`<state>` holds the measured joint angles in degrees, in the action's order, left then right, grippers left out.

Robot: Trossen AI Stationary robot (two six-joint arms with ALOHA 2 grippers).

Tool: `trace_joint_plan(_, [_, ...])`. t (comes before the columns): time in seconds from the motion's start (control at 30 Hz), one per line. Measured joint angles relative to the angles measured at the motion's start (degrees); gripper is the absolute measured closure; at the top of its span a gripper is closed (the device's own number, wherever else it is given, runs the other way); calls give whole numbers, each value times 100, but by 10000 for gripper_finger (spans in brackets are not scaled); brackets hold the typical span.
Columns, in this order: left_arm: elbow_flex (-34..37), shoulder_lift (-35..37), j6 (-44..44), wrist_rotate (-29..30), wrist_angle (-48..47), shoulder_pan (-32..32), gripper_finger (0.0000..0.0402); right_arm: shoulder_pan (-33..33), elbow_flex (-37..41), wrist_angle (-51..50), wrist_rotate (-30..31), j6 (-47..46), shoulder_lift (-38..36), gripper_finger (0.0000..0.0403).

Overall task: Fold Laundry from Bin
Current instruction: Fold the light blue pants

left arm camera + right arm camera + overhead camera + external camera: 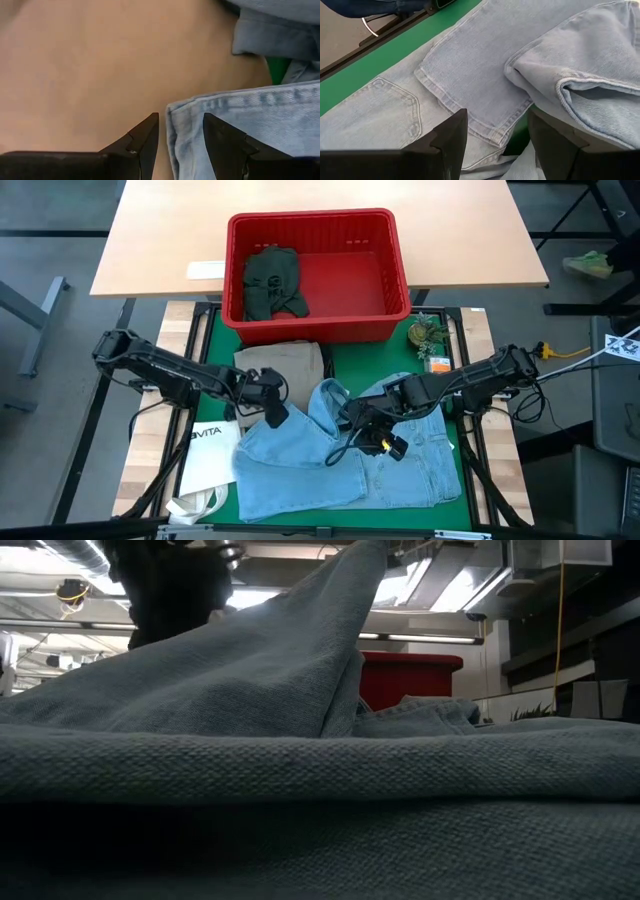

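Light blue jeans (400, 465) lie spread on the green mat (215, 340), with one leg folded over toward the left and a ridge of cloth (332, 395) standing up in the middle. Folded khaki trousers (285, 360) lie at the mat's far left. A dark green piece (272, 280) sits in the red bin (310, 220). My left gripper (272, 415) is open over the khaki (100, 75), straddling a hem corner of the jeans (185, 115). My right gripper (350, 423) hovers open above the jeans (470, 60), beside a thick fold (585, 90). My left gripper comes slanting down from the table's left, and the hem corner (175, 125) of the jeans leg runs between its two fingers. A strip of khaki shows between one finger (147, 140) and the hem. I cannot tell whether the fingers touch the cloth.
A white VITA tote (210, 455) lies at the mat's near left. A small green plant-like object (425, 335) and an orange item stand at the far right, next to the bin. In the low view the jeans (300, 670) fill the foreground, with the bin (410, 675) behind.
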<state>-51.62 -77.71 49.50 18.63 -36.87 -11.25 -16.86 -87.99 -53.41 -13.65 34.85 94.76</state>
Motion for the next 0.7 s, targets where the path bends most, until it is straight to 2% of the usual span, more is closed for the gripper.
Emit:
trace_joint_plan(0.2, [391, 0, 8, -28, 638, 0, 254, 0, 0, -4, 0, 0, 0, 198])
trace_joint_plan(0.37, [420, 0, -8, -99, 709, 0, 261, 0, 0, -4, -2, 0, 0, 198])
trace_joint_plan(0.47, [420, 0, -8, -238, 722, -2, 288, 0, 0, -4, -2, -1, 0, 198])
trace_joint_plan(0.63, [420, 7, -10, -413, 864, -2, 371, 0, 0, -4, -2, 0, 0, 198])
trace_joint_plan(0.7, [415, 55, 1, -475, 863, -2, 389, 0, 0, -4, -2, 0, 0, 198])
